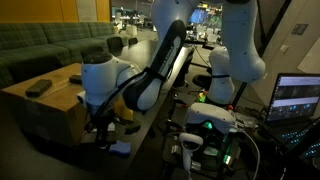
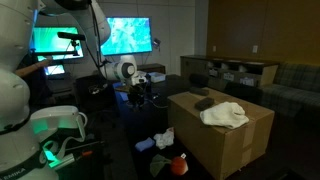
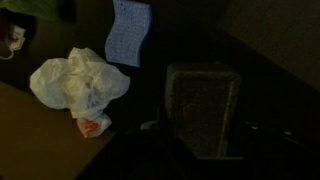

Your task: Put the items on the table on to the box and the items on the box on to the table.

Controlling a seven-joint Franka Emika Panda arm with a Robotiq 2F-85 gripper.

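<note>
The gripper is held well above the table, just left of the box, whose top carries a white cloth. The jaws are partly closed, most likely on a held thing. A table pick is judged in hand; carrying it over to the box top is called for next.

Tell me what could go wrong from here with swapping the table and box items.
The white crumpled bag touches an orange item, so lifting one may drag the other. It also lies close to the box, which could get bumped. The table is dark and dimly lit, so dark items may be missed.
</note>
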